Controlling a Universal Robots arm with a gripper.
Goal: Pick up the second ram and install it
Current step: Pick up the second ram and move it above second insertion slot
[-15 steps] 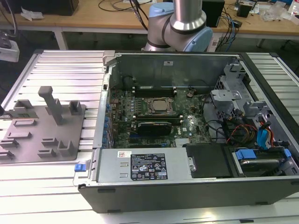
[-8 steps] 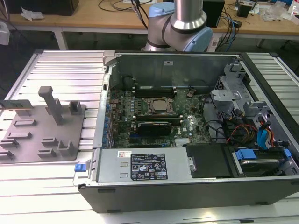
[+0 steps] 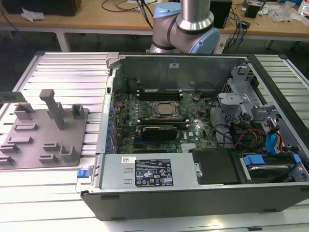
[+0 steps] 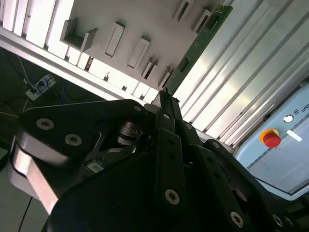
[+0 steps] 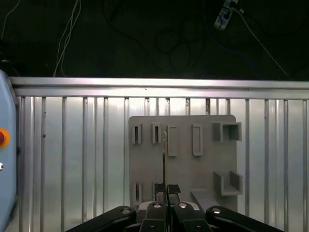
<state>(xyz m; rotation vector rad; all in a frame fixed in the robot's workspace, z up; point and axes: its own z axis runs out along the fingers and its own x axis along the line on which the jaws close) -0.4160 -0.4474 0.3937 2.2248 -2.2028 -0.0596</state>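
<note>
Though I judge pick-up done and install not begun, exterior view: long thin green circuit-board ram stick hangs over the flat grey slotted holder plate, well apart from the open black computer case holding the green motherboard | second wrist view: my black gripper clamps its end | first wrist view: neighbouring plate slots look empty

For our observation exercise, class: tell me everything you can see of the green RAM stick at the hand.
The second ram is a long, thin, flat green circuit board, edge-on as a narrow line in the first wrist view. One end sits in the hand, which looks shut on it. The rest reaches over the grey slotted plate; contact there is unclear.
</note>
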